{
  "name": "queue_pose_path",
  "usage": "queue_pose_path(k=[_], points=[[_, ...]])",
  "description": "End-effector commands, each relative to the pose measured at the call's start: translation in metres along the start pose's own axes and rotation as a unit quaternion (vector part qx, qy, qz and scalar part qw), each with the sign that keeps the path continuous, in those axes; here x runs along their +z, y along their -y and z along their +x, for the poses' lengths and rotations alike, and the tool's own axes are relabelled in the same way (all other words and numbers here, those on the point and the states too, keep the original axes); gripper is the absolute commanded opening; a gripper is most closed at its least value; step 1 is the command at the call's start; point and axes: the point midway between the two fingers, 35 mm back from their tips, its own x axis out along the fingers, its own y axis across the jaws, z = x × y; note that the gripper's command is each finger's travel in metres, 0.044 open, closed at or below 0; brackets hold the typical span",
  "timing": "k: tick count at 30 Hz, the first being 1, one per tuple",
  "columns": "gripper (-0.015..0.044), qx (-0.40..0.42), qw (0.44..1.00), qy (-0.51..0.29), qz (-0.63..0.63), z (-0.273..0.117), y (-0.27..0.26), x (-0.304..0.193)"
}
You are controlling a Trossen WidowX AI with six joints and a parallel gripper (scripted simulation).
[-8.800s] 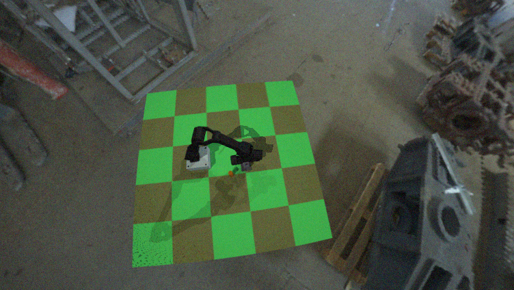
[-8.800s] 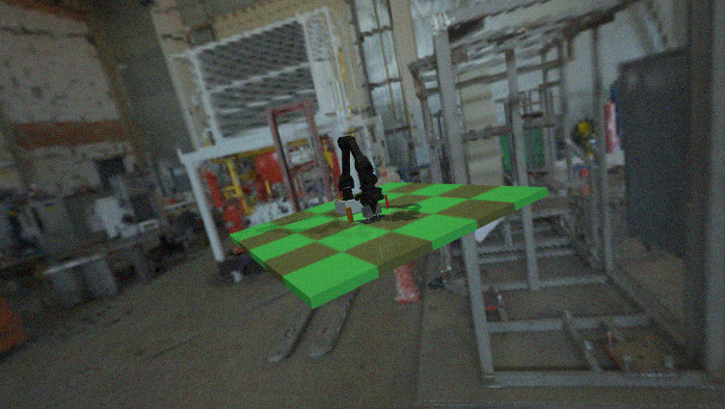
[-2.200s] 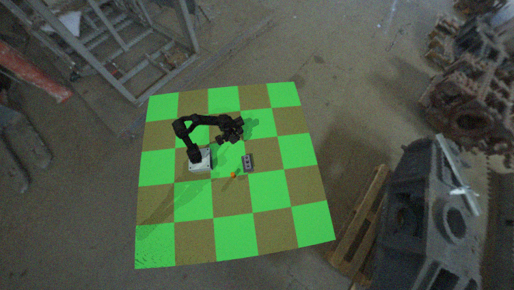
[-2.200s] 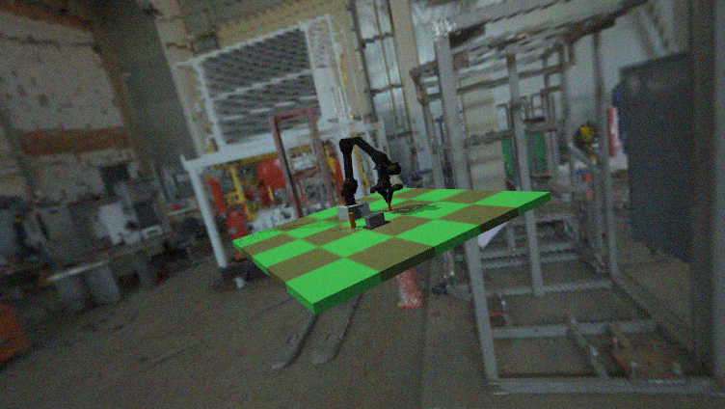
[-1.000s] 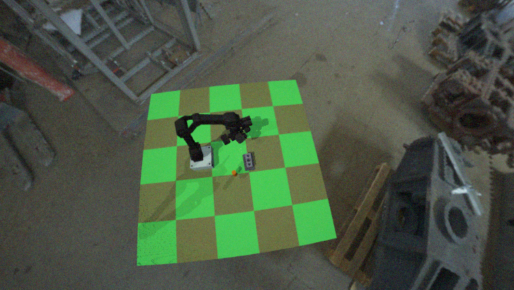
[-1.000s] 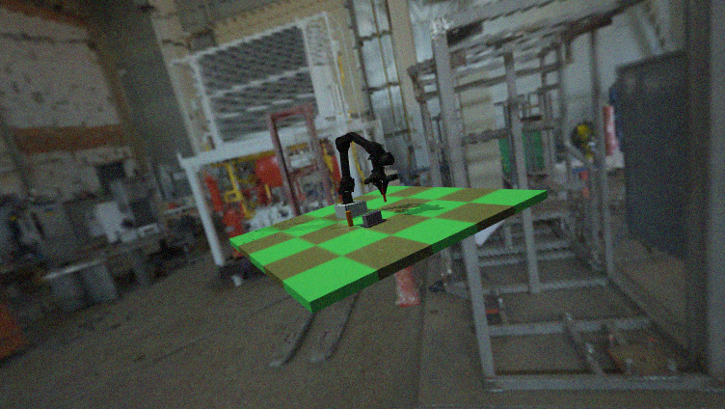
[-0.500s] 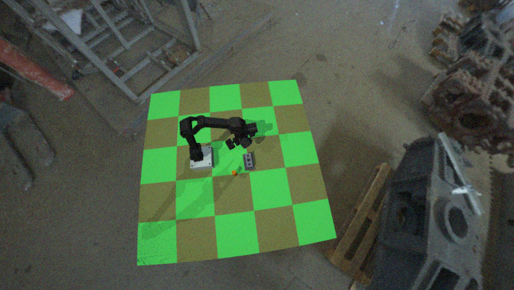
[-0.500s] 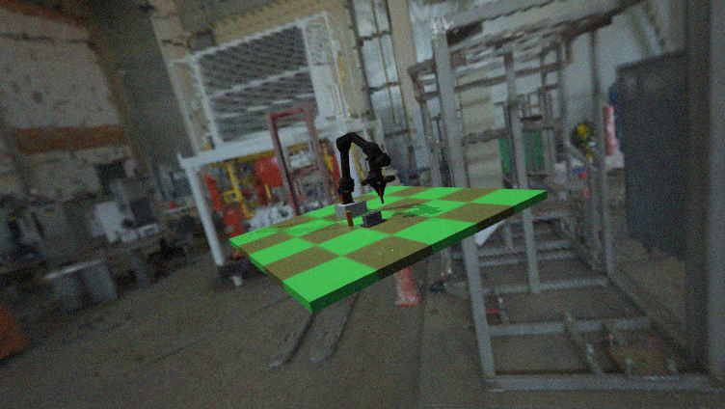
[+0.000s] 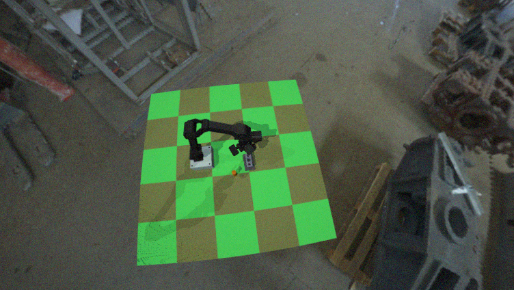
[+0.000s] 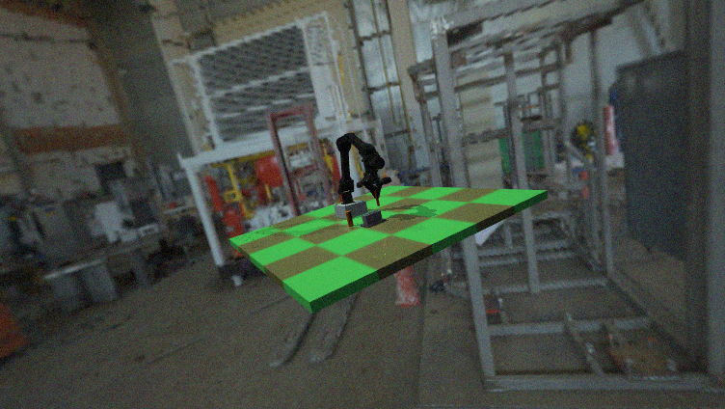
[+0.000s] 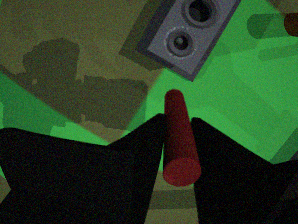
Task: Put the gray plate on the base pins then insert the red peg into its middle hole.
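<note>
Black segments of the arm (image 9: 221, 127) (image 10: 345, 165) arch, seen from the top, out from a pale mounting block (image 9: 208, 158) (image 10: 358, 206) on a green and brown checkered counter (image 9: 235, 232) (image 10: 330, 277) (image 11: 240, 107). The pincer (image 9: 248, 150) (image 10: 377, 195) (image 11: 177, 123) is folded down near one end of the gray plate (image 9: 247, 167) (image 11: 189, 65), whose holes run in a row. An orange peg (image 9: 234, 172) (image 10: 349, 218) (image 11: 292, 24) stands to the side of that stack, apart from it. From this angle the red peg cannot be made out.

In the exterior view, the red peg (image 10: 377, 202) (image 11: 181, 145) points downward out of the pincer, its lower end raised off the counter. The plate and base together look like one low gray block, with the orange peg upright near it; the seam between the two is too small to tell.

At the wrist, the pincer is closed on the red peg, one black finger on each side of it. Ahead of the peg's far end, the plate lies on the base (image 11: 151, 31), with a pin showing inside the ringed hole at its near end. The larger middle hole is dark and unfilled. Part of the orange peg shows at the right edge, looking dark brown in the shade.
</note>
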Motion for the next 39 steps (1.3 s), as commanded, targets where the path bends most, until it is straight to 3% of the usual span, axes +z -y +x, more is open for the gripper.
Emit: queue_pose_path(k=[1,19,39], points=[[0.0000,-0.006,1.000,-0.001,0.000,0.003,0.002,0.011],[0.0000,-0.008,1.000,-0.001,0.006,0.002,0.013,0.065],[0.0000,-0.008,1.000,-0.001,0.006,0.002,0.013,0.065]])
